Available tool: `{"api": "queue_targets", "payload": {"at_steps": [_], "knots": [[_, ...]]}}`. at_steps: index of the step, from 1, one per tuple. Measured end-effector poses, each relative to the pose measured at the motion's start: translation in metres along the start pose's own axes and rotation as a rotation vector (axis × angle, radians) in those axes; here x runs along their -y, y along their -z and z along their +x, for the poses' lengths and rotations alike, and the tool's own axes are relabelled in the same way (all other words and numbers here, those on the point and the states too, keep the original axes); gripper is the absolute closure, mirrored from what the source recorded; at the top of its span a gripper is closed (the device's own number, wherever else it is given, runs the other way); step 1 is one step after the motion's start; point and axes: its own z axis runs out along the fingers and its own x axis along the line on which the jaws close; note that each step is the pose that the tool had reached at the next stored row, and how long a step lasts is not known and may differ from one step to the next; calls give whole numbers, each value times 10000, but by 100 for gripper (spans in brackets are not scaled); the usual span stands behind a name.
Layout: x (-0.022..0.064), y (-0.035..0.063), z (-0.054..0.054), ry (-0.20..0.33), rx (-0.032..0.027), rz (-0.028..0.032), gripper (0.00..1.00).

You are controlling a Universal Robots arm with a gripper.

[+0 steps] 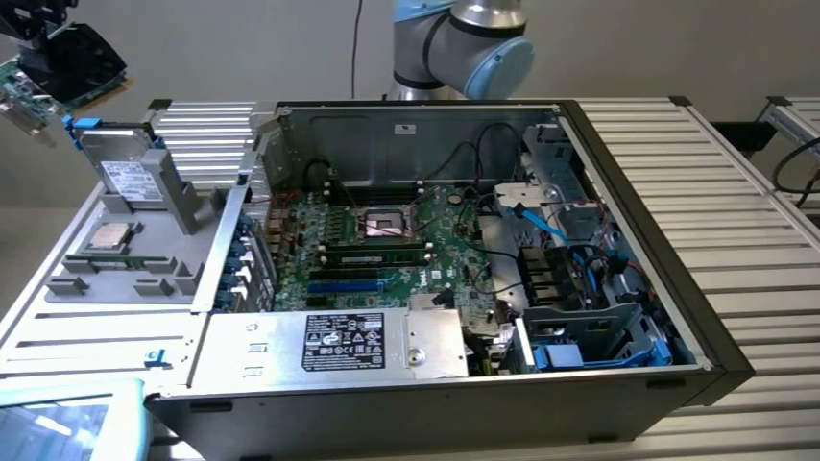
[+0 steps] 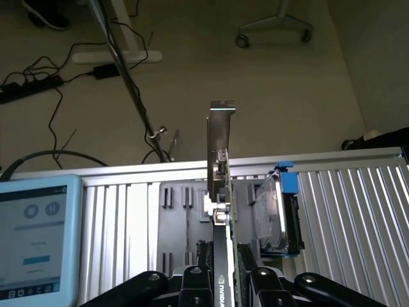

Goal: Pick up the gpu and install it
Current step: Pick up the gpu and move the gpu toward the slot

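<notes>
The arm (image 1: 459,43) behind the computer case (image 1: 423,413) is built of silver-grey metal tube and rounded joint housings. The housings are closed by pale blue caps, the largest one a smooth, slightly domed disc. The gripper (image 2: 225,286) is matt black with bright metal screws at its pivots. It has two slim fingers (image 2: 192,284) flanked by thicker rounded outer links, each ending in a glossy domed pivot.

The gpu (image 2: 222,211) has a dull silver metal bracket (image 2: 220,137); the table (image 2: 351,217) is ribbed metal.
</notes>
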Motion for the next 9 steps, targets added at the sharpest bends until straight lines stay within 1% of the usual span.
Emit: {"api": "queue_targets", "payload": {"at_steps": [1, 5, 6, 7, 9], "knots": [[-1, 0, 0, -3, -1, -13, 73], [0, 1, 0, -2, -3, -21, 73], [1, 1, 0, -2, -5, -44, 73], [3, 2, 0, -5, -12, -109, 73], [8, 3, -1, -19, -29, -333, 73]]}}
